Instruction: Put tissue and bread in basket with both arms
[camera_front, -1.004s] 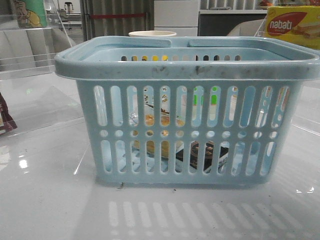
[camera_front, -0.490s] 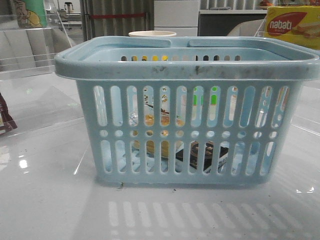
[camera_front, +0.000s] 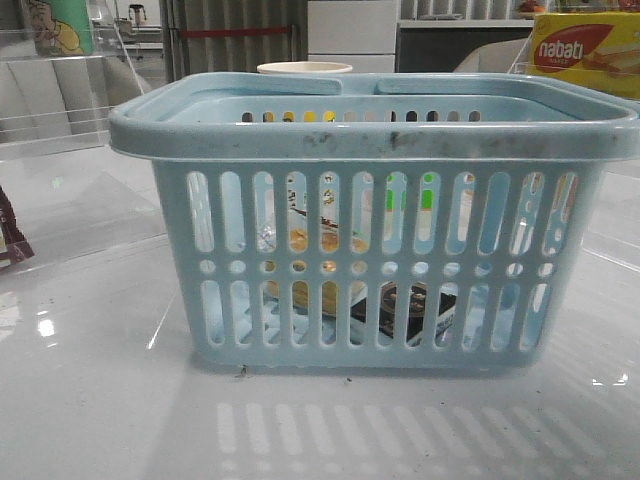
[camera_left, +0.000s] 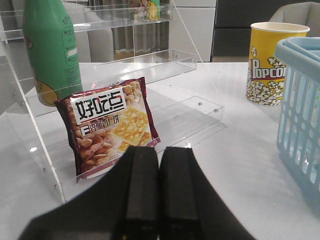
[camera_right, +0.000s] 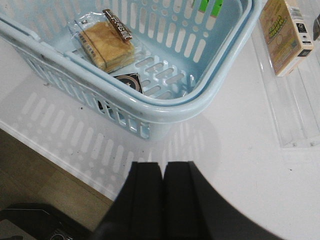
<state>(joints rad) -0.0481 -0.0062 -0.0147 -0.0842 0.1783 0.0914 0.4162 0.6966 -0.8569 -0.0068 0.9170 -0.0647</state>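
Note:
The light blue basket stands in the middle of the table and fills the front view. It also shows in the right wrist view and at the edge of the left wrist view. The wrapped bread and the small black tissue packet lie on the basket floor. Through the slots the front view shows the bread and the tissue. My left gripper is shut and empty, off to the basket's left. My right gripper is shut and empty, above the table outside the basket. Neither gripper shows in the front view.
A dark red snack packet leans in a clear acrylic shelf, with a green bottle behind it. A yellow popcorn cup stands beside the basket. A nabati box sits at the back right. A small carton lies in a clear tray.

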